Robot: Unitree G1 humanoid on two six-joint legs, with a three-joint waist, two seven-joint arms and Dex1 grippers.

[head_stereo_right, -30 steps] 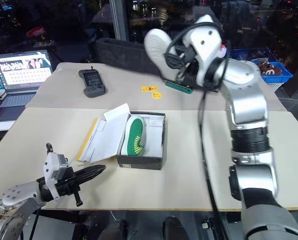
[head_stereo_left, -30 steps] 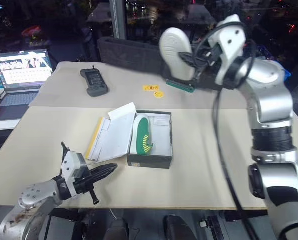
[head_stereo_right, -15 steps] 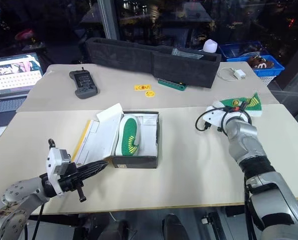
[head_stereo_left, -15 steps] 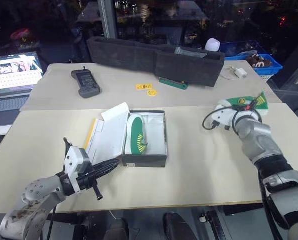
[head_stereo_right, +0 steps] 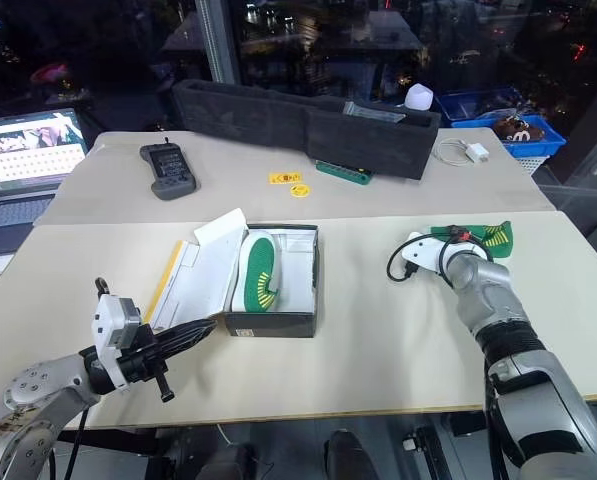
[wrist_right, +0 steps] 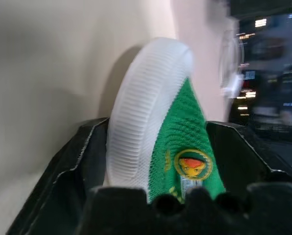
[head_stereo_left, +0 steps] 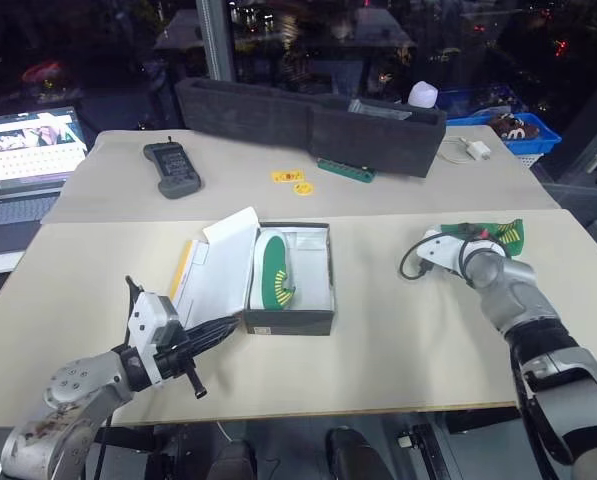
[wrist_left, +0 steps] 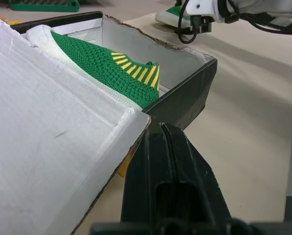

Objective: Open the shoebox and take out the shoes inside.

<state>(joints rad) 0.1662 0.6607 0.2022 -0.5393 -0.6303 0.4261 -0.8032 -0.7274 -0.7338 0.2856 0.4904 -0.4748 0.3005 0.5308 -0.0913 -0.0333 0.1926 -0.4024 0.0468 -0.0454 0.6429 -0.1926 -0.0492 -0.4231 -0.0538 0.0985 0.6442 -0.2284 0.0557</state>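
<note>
While our right gripper (wrist_right: 155, 196) rests with its fingers spread either side of one green shoe (head_stereo_right: 473, 238) lying on the table (head_stereo_right: 378, 330), that shoe may drag along if we pull back carelessly. Our left gripper (wrist_left: 168, 161) is closed, empty, beside the open shoebox (head_stereo_left: 288, 270), where the second shoe (head_stereo_left: 273, 270) waits.

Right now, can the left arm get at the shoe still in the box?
Probably yes. The left gripper sits shut at the shoebox corner, lid folded back, remaining shoe exposed, only the box's near wall and the lid's edge between; it must open first.
</note>
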